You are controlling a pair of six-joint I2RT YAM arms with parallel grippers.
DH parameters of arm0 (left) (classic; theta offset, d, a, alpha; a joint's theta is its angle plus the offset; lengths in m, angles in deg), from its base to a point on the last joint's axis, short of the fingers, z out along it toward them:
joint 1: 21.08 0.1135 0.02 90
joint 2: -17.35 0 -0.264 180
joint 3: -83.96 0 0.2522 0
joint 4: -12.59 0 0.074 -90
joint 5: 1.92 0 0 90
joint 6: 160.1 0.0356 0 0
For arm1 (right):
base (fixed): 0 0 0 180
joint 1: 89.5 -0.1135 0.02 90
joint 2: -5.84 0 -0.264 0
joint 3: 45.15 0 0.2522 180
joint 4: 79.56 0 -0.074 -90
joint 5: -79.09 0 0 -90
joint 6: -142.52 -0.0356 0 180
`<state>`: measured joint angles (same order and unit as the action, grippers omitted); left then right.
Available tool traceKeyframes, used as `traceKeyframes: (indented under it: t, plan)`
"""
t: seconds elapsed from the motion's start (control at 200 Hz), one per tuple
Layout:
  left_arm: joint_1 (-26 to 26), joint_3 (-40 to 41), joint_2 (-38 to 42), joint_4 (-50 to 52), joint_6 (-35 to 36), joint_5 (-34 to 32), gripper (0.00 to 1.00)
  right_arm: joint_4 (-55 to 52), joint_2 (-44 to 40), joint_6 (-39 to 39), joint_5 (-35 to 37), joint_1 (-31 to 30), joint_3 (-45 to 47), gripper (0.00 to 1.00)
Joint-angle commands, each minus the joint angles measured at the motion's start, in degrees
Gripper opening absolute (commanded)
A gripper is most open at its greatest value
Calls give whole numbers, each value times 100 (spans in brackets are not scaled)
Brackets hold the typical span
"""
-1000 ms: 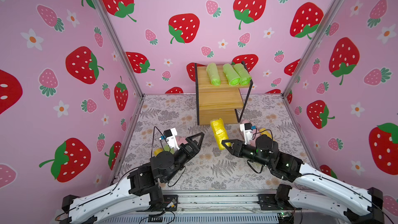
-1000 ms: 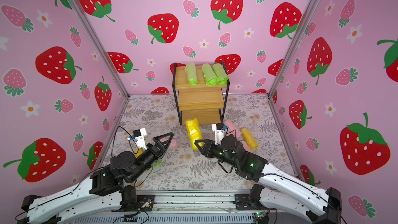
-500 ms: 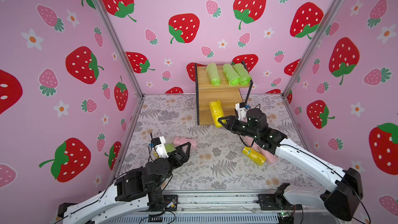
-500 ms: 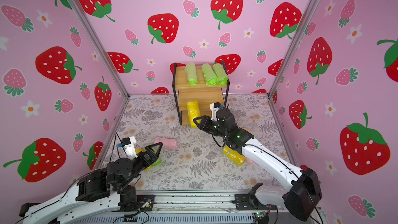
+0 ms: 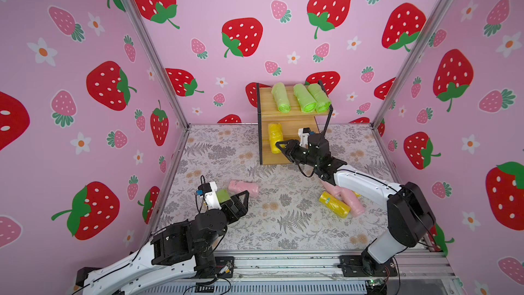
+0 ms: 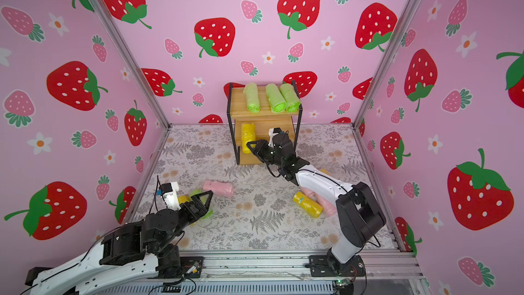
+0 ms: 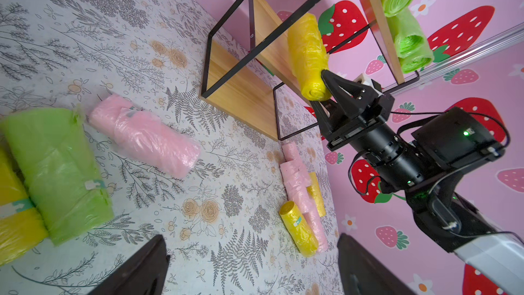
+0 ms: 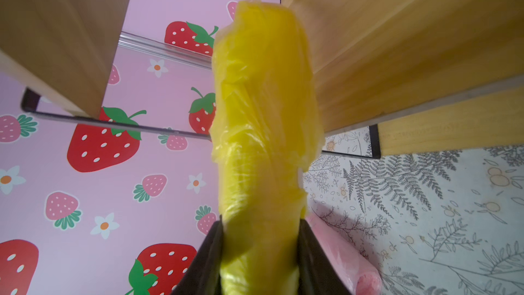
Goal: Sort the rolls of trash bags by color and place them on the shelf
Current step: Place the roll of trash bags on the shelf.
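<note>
On the left of the bench (image 5: 283, 231), we find the left gripper (image 5: 243, 201) with jaws spread wide and empty, close to a light green roll (image 7: 56, 171) and the left yellow roll (image 7: 14, 217), which lie side by side. A single pink roll (image 5: 243, 188) lies just beyond. At centre back stands the shelf (image 5: 272, 158), with three green rolls (image 5: 304, 100) on its top board. The right gripper (image 5: 280, 148) clamps the near end of the held yellow roll (image 5: 275, 136), which reaches in over the middle board. Farther right, a loose yellow roll (image 5: 334, 204) touches the pink rolls (image 5: 354, 205).
</note>
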<state>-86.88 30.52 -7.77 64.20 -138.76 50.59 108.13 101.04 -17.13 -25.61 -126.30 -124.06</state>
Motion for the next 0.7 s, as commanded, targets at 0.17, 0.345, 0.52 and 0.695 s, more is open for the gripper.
traceKeyframes:
  t: [0.17,0.345,0.52,0.695]
  plan:
    - [4,38,383,182,203,-258,97,1180,571,-324,-264,186,-609,0]
    - [1,144,500,115,237,-247,97,1123,1072,-417,-378,232,-1088,0]
    - [6,58,498,220,329,-214,97,952,1523,-521,-403,252,-1554,2]
    - [6,56,508,302,303,-188,98,681,1773,-579,-394,287,-1843,17]
